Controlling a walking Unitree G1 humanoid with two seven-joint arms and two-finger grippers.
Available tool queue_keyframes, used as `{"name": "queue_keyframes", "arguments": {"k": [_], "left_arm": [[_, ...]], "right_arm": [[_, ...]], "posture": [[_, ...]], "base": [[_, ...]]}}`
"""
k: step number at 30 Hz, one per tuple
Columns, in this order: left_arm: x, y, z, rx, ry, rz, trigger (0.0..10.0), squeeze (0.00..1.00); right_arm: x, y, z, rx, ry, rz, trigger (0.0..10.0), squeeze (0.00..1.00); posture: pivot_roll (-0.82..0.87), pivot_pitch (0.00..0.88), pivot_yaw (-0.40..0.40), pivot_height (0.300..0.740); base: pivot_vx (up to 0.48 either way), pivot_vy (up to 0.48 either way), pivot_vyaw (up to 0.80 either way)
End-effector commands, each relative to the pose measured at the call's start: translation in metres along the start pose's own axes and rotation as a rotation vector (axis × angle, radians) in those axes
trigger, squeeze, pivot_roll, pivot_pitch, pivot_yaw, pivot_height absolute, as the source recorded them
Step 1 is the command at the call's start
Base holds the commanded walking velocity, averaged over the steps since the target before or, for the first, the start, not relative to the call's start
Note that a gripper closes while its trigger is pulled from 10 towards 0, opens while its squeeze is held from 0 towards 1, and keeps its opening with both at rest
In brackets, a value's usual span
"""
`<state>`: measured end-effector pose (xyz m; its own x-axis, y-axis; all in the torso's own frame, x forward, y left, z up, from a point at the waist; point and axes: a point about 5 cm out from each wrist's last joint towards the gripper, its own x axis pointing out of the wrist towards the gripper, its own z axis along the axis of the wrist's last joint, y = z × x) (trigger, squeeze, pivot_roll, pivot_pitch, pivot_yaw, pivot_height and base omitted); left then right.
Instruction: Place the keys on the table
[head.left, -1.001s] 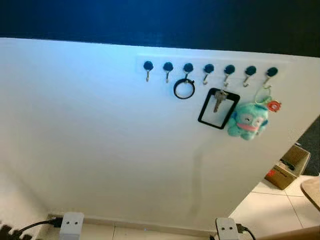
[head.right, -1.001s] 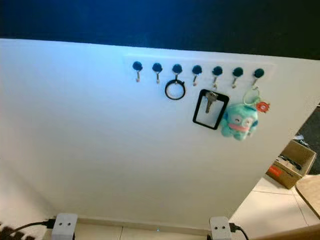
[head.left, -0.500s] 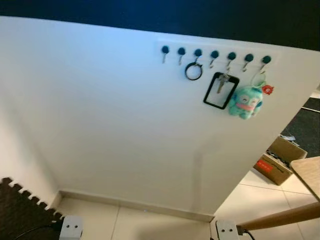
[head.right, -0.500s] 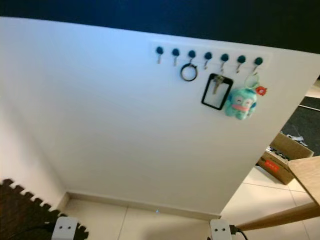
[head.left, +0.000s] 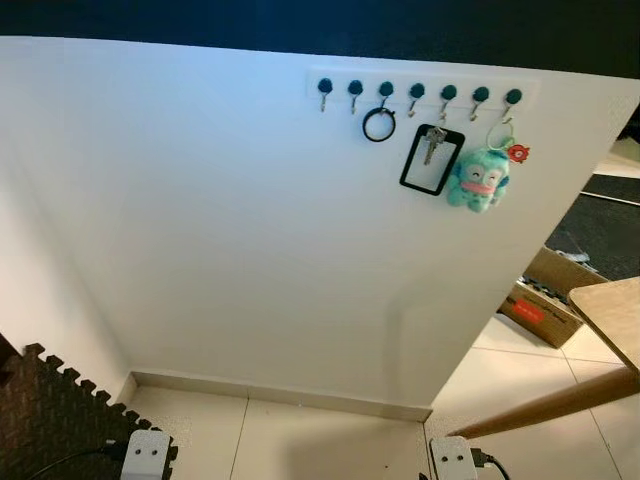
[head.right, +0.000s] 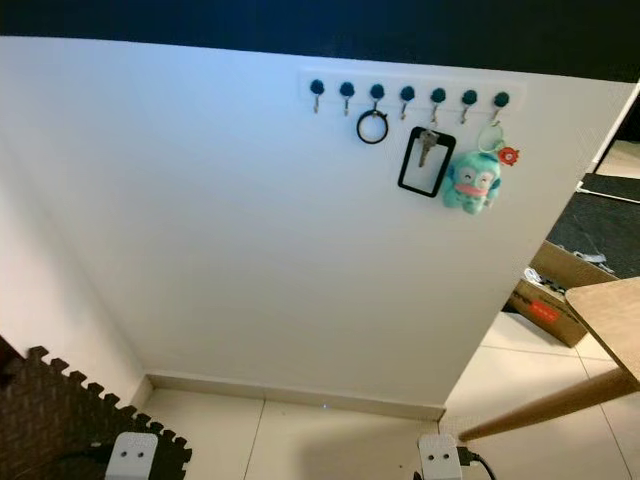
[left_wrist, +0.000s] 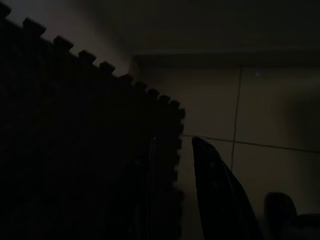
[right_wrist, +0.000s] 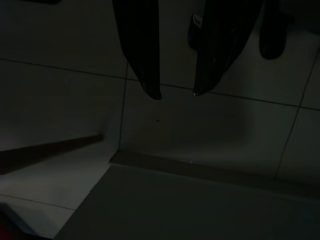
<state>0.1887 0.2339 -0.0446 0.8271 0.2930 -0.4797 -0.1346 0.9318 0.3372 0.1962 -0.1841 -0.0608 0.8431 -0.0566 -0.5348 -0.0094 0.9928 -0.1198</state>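
A silver key hangs from a hook rail high on the white wall, inside a black rectangular tag. Beside it on the rail hang a black ring and a teal plush keychain. A corner of the wooden table juts in at the right, with its slanted leg below. Both arms hang idle. In the right wrist view my right gripper is open over floor tiles. In the dark left wrist view my left gripper is open beside a foam mat.
A dark puzzle-edged foam mat lies at the lower left by the wall. A cardboard box sits on the tiled floor behind the table, past the wall's end. Pale tiles run along the skirting board below the rack.
The whole picture has shifted: the rack now looks smaller and farther, and the foam mat, floor and table have come into view. The hanging things have not moved.
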Motion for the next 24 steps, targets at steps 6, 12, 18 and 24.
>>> {"name": "queue_keyframes", "arguments": {"k": [6,12,18,24], "left_arm": [[-0.0044,-0.007,-0.0082,0.008,0.022,-0.028,10.0,0.0],[-0.0034,-0.0081,-0.0065,0.033,0.013,-0.041,10.0,0.0],[-0.0029,-0.0089,-0.006,0.039,0.01,-0.048,10.0,0.0],[-0.002,-0.0089,-0.0051,0.044,0.008,-0.053,10.0,0.0]], "right_arm": [[-0.0007,-0.0003,-0.0024,0.0,0.012,-0.001,10.0,0.0],[-0.0001,0.0001,-0.0015,-0.001,0.01,0.002,10.0,0.0],[-0.0002,0.0006,-0.0018,0.0,0.011,0.003,10.0,0.0],[-0.0008,0.0015,-0.0031,0.001,0.016,0.004,10.0,0.0]], "posture": [[0.06,0.115,-0.016,0.74],[0.06,0.113,-0.016,0.74],[0.06,0.115,-0.016,0.74],[0.06,0.117,-0.015,0.74]], "base": [[0.0,0.0,0.0],[0.0,0.0,0.0],[0.0,-0.11,0.0],[0.0,-0.46,0.0]]}}
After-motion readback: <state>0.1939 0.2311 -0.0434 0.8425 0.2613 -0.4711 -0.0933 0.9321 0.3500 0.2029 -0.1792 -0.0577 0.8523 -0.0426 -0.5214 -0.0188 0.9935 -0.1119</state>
